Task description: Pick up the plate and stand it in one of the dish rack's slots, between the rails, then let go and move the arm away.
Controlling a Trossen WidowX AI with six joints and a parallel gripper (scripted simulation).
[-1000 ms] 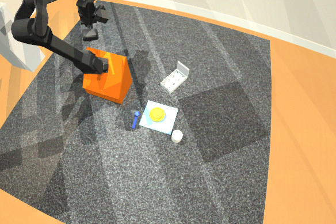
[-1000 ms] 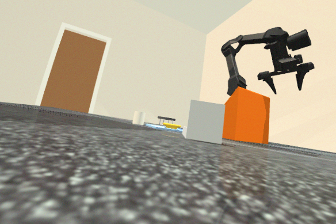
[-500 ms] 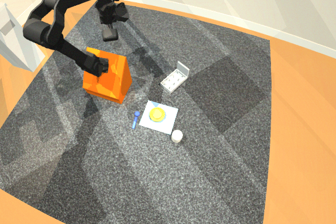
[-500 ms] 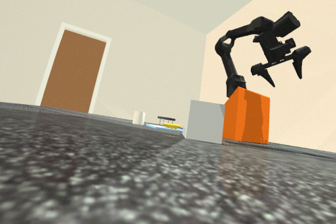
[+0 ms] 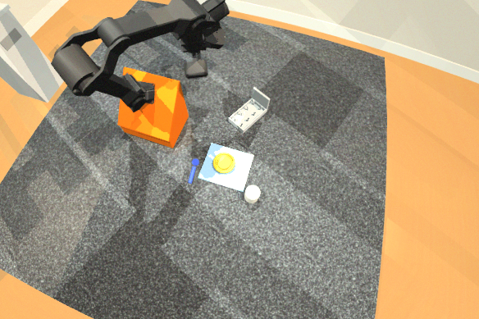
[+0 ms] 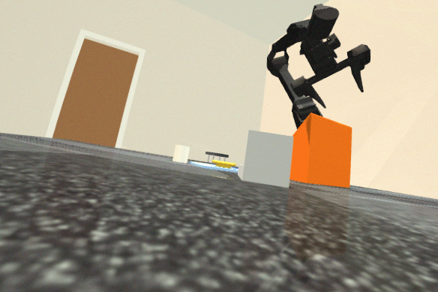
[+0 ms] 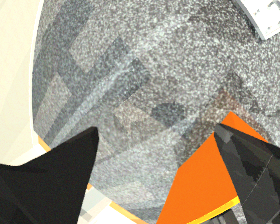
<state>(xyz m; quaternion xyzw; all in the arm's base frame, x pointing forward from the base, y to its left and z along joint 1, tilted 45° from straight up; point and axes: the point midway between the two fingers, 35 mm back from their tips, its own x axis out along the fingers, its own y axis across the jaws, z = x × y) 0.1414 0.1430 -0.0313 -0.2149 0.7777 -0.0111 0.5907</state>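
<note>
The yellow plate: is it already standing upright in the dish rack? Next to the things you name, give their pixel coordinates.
No, the yellow plate [image 5: 224,163] [image 6: 223,164] lies flat on the white and blue board [image 5: 242,170] [image 6: 199,165].

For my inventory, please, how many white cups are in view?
1. The white cup stands just off one corner of the white-and-blue board. Others could be hidden behind the orange block.

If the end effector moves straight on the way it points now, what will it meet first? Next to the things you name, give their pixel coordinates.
Probably the grey speckled mat [image 5: 287,226] [image 6: 150,226] [image 7: 141,50], below the end effector [image 5: 206,53] [image 6: 343,99] [image 7: 159,131]. One finger might catch the orange block [image 5: 157,124] [image 6: 330,155] [image 7: 198,182]; depth is unclear.
</note>
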